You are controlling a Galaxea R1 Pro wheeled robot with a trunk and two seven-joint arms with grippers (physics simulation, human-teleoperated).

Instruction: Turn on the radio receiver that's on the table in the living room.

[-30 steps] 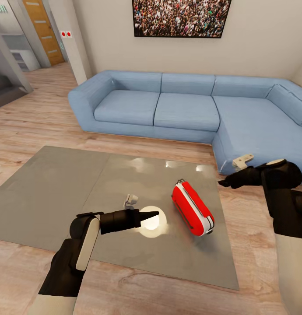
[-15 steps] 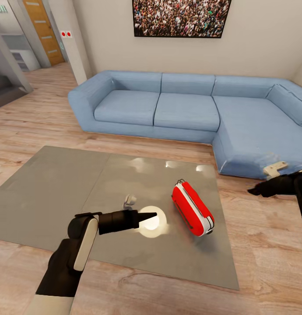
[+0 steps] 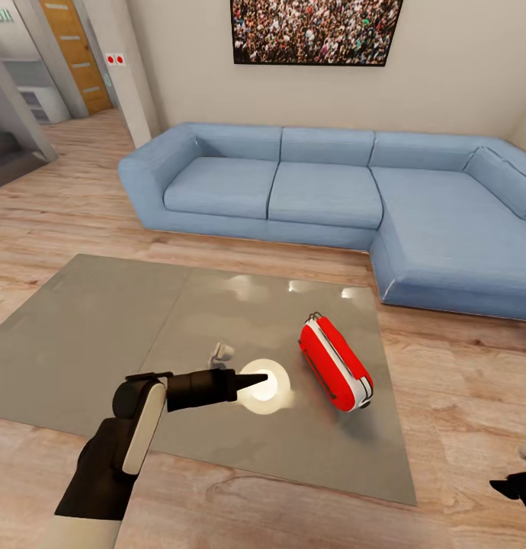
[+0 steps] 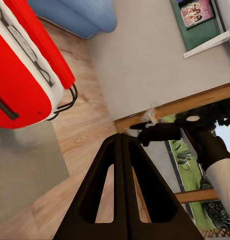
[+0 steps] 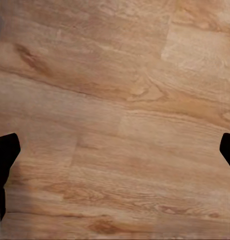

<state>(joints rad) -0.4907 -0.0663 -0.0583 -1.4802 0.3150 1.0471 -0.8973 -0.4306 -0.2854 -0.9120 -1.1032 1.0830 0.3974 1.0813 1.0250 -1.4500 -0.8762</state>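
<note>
Lying on the table [image 3: 103, 320], the radio receiver [image 3: 335, 364] faces the left claw [image 3: 264, 376], fingers pressed together; right claw [image 5: 115, 150] spread wide, empty.

The room is bright and evenly lit, with white glare spots shining on the glossy surface [image 3: 103, 335], a soft dark shadow under the red radio [image 3: 335, 363], and the wood floor [image 5: 115, 120] looking a bit blurry up close.

No word, number or brand can be read — not on the radio receiver [image 3: 336, 364] either.
</note>
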